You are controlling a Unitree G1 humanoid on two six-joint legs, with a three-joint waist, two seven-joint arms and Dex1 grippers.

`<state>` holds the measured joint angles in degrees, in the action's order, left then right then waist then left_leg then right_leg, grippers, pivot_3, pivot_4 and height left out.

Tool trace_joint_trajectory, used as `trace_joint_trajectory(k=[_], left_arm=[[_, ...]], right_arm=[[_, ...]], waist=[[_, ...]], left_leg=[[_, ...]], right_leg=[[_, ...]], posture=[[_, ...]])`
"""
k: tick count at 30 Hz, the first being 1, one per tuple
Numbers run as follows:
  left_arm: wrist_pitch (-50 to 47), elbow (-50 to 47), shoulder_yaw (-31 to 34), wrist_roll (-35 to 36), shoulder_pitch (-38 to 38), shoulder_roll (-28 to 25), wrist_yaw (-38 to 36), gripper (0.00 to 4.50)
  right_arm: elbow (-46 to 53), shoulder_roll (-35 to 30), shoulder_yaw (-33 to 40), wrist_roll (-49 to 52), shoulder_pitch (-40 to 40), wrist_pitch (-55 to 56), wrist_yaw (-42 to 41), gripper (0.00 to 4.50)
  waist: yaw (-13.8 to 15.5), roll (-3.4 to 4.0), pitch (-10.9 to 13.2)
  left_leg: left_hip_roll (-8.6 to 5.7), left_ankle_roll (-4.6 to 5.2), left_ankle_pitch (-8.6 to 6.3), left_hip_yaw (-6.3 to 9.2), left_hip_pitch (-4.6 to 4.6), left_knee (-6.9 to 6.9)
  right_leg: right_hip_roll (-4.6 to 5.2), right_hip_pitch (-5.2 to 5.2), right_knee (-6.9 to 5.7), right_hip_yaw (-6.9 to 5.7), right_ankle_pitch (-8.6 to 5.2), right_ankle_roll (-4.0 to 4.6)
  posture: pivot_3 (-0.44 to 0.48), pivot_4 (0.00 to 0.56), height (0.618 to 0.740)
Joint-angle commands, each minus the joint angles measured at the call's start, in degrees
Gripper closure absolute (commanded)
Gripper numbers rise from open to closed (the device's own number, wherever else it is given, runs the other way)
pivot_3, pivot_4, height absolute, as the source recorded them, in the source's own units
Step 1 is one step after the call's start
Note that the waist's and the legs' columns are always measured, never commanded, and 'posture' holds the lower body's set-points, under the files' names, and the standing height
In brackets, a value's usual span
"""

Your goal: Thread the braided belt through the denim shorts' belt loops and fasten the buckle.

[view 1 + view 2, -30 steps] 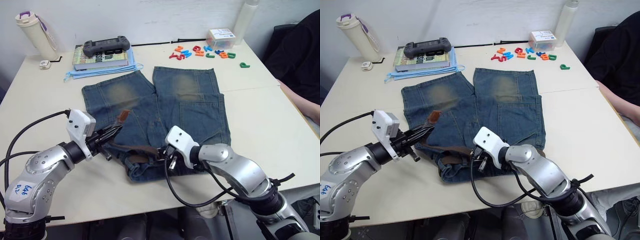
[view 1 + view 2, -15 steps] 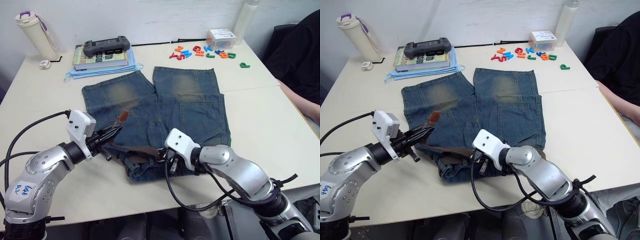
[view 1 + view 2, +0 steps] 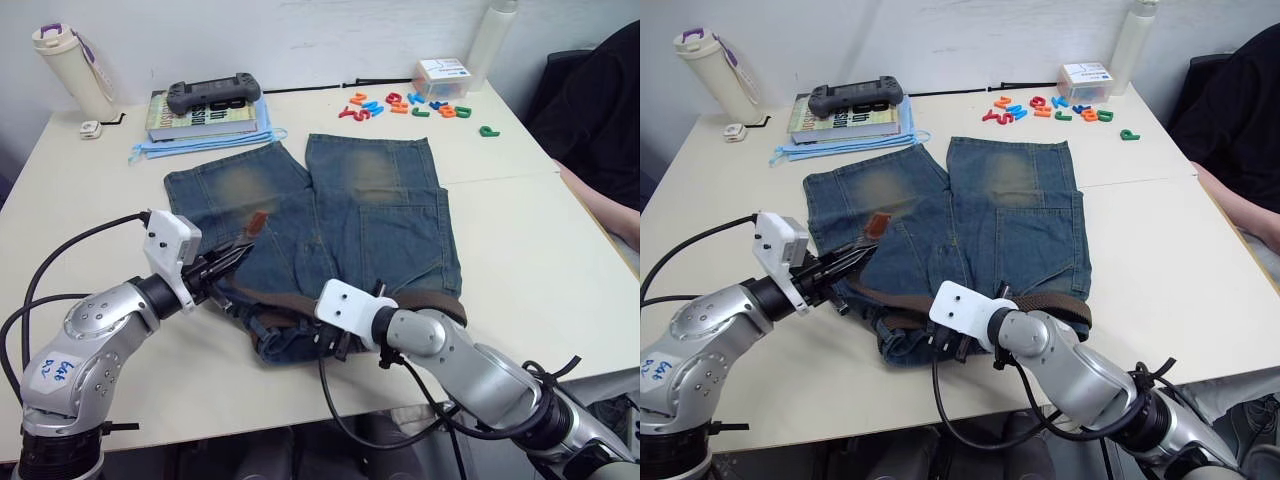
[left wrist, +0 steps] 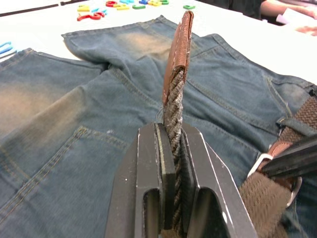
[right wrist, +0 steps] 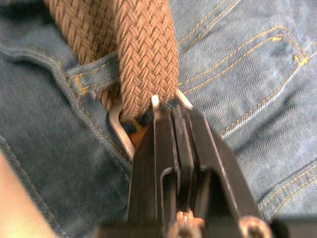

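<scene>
Head views: the denim shorts (image 3: 320, 225) lay flat on the desk (image 3: 520, 240), waistband toward the near edge, legs toward the far edge. The braided belt (image 3: 420, 303) ran along the waistband. The left gripper (image 3: 232, 262) was over the waistband's left part, the belt's tan tip (image 3: 257, 220) rising just beyond it. The right gripper (image 3: 335, 338) sat at the waistband's middle, near the front edge.

Left wrist view: the fingers (image 4: 148, 173) were closed tight on the braided strap (image 4: 173, 114), just below its tan leather end, which stood upright above the denim.

Right wrist view: the fingers (image 5: 163, 148) were pressed together on the silver buckle (image 5: 121, 131), with the belt's braided strap passing under a belt loop (image 5: 94, 72) just beyond them.
</scene>
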<state>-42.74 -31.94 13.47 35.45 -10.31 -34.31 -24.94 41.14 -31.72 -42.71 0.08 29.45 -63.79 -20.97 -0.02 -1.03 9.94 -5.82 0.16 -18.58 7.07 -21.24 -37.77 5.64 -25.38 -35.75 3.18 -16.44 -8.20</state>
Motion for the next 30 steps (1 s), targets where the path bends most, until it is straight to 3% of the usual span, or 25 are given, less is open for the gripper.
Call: trace_joint_trajectory(k=[1,8,14,17,21,30], left_arm=[[-0.4,-1.6,-1.6,0.6,-2.7,1.4,1.3,4.50],[-1.2,-1.1,-5.4,1.3,-8.9,5.7,3.2,4.50],[-0.9,2.3,-8.8,1.3,-17.0,11.2,4.0,4.50],[-0.2,4.6,-10.9,1.0,-20.2,15.0,4.1,4.50],[3.3,11.2,-18.0,-3.1,-25.3,21.3,2.8,4.50],[15.7,30.8,-27.2,-12.4,-33.2,31.0,-3.3,4.50]], right_arm=[[-1.3,-0.6,-8.2,-2.2,-1.8,-1.7,-0.4,4.38],[-4.2,0.6,-16.4,-8.3,-1.5,0.6,-1.2,4.38],[-6.3,0.7,-17.7,-11.9,-2.8,3.2,-3.4,4.38],[-7.2,-0.1,-18.3,-13.5,-3.3,5.2,-4.8,4.38],[-8.5,-0.2,-19.1,-15.5,-3.6,7.9,-7.8,4.38],[-10.1,0.1,-19.7,-20.8,-4.3,12.2,-14.3,4.38]], waist=[[0.0,-0.07,-0.1],[-0.2,-0.38,-0.6],[-0.2,-0.47,-0.7],[-0.2,-0.48,-0.8],[0.0,-0.50,-0.9],[0.1,-0.33,-1.0]], left_leg=[[0.00,0.00,0.00,0.00,0.00,0.00],[0.06,-0.05,-0.02,-0.01,0.13,0.04],[0.28,-0.19,-0.09,0.00,0.43,0.04],[0.40,-0.24,-0.15,-0.01,1.03,0.32],[0.47,-0.27,-0.15,0.01,1.04,0.37],[0.49,-0.34,-0.13,0.00,1.04,0.41]], right_leg=[[0.00,0.01,0.00,-0.01,0.00,0.00],[-0.08,0.07,0.01,0.00,-0.01,0.02],[-0.23,0.39,0.06,-0.08,-0.04,0.13],[-0.30,0.98,0.24,-0.09,-0.10,0.23],[-0.33,0.98,0.26,-0.14,-0.11,0.26],[-0.40,0.96,0.27,-0.16,-0.11,0.27]], posture=[[0.000,0.150,0.730],[0.000,0.150,0.730],[0.000,0.150,0.730],[0.000,0.150,0.730],[0.000,0.150,0.730],[0.000,0.150,0.730]])
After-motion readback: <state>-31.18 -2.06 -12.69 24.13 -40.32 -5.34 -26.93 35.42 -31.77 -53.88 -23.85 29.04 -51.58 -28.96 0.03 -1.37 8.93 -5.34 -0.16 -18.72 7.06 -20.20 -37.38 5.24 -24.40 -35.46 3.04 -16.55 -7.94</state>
